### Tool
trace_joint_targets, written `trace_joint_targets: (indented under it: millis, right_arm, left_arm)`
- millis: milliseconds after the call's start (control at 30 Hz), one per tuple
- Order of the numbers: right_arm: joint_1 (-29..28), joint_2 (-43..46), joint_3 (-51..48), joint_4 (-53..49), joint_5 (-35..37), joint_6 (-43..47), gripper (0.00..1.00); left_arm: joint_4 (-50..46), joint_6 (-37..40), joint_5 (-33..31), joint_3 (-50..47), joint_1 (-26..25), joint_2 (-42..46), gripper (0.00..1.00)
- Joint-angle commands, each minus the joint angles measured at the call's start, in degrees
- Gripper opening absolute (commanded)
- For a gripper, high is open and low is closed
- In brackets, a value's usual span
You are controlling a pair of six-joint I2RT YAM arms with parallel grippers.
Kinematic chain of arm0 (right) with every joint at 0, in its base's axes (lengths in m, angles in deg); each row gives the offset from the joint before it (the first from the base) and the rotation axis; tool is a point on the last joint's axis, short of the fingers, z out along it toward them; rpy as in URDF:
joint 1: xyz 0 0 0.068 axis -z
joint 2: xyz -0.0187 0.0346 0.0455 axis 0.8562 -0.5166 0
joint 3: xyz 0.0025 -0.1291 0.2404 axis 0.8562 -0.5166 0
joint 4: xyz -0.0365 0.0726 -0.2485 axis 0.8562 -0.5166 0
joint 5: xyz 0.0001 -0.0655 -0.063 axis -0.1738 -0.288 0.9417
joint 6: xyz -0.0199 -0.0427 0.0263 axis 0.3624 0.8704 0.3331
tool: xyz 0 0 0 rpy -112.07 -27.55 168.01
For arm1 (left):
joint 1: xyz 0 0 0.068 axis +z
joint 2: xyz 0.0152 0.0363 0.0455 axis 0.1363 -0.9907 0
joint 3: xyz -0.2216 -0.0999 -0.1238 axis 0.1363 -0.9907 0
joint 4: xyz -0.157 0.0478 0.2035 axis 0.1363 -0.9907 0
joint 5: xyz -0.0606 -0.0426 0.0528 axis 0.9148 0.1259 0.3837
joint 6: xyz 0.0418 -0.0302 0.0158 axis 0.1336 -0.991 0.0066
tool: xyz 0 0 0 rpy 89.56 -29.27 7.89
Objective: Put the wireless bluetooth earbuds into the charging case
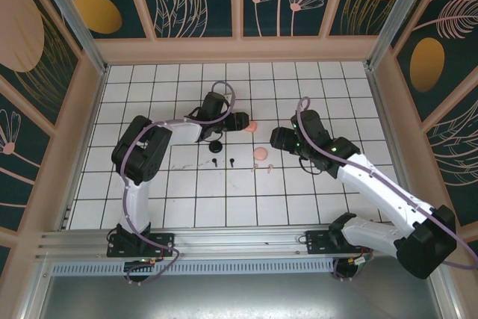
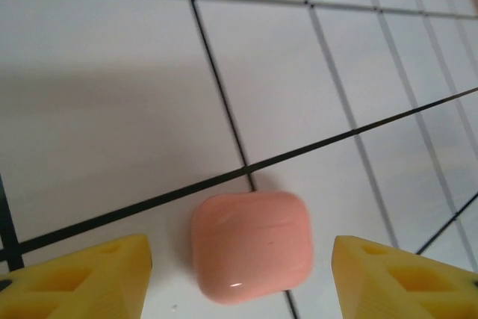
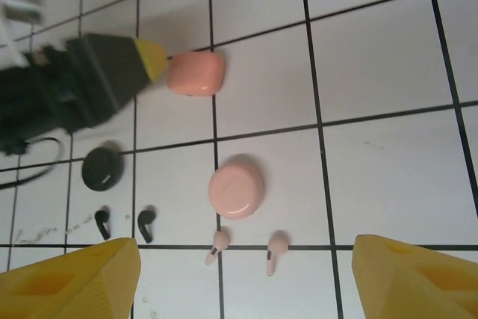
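Four buds: two pink buds (image 3: pixel 217 244) and two black buds (image 3: pixel 146 223), loose on the table (image 1: pixel 149 207) in a rough row near its middle, slightly toward the near edge; black pair to the left, pink pair to the right, all outside the cases.
Round pink case (image 3: pixel 236 191): flat on the table just beyond the pink buds, on the far-edge side, close to them but apart.
Black case (image 3: pixel 102 169): round, just beyond the black buds, level with the round pink case and to its left.
Square pink case (image 2: pixel 250 244): closed, glossy, with rounded corners; nearer the far edge than the round pink case, about the table's middle, next to a crossing of grid lines.
Left claw (image 2: pixel 239 259): released, grasping nothing; yellow fingers (image 2: pixel 97 278) spread on either side of the square pink case, with a gap on each side in its own wrist view. From the right wrist view, one tip right beside the case; contact impossible to tell there.
Right claw (image 3: pixel 243 278): released and empty, fingertips (image 3: pixel 67 282) wide apart, held above the pink buds and the round pink case; in the top view, just right of the square pink case.
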Motion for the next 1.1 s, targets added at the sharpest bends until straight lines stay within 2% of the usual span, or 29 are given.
trace_joint_targets:
  millis: [0,233,333,367,433,467,500,533,733,933,1067]
  right_arm:
    - [0.4,-3.9,1.7,-1.9,-1.3,0.9,0.75]
    - [-0.1,-14.0,3.2,1.6,-4.3,-0.8,0.75]
    - [-1.2,-18.2,5.9,1.8,-4.5,3.2,0.75]
    - [-1.5,-19.7,6.8,1.4,-3.9,5.0,0.75]
    - [-1.5,-22.5,8.3,0.7,-3.2,7.7,0.75]
    - [-1.4,-23.6,8.8,0.7,-2.9,8.1,0.75]
    - [-1.4,-25.0,9.2,0.9,-2.8,8.2,0.75]
    - [-1.3,-26.1,9.6,1.3,-3.0,8.1,0.75]
    - [-1.2,-31.9,11.5,5.3,-3.4,6.5,0.75]
    - [-1.1,-38.3,14.5,7.6,-4.8,6.8,0.74]
    - [-1.2,-40.7,15.8,8.5,-5.4,6.9,0.74]
  left_arm:
    - [1.7,2.5,-0.5,-0.1,0.4,8.5,0.64]
    - [6.9,3.8,-4.6,-6.5,0.4,21.6,0.66]
    - [8.2,4.8,-5.5,-9.5,0.5,25.7,0.71]
    - [8.4,5.1,-5.7,-10.5,0.6,26.9,0.76]
    - [8.7,5.4,-6.1,-12.1,0.7,28.9,0.78]
    - [9.1,5.4,-6.4,-12.6,0.8,29.8,0.88]
    - [9.8,5.2,-6.7,-14.5,1.0,31.0,0.89]
    - [10.6,4.8,-7.4,-15.6,1.2,32.0,0.99]
    - [15.8,3.0,-12.3,-22.1,1.9,37.7,0.99]
    - [14.5,4.2,-18.6,-24.9,2.0,41.4,0.99]
    - [9.7,3.1,-19.5,-23.1,2.2,42.4,0.99]
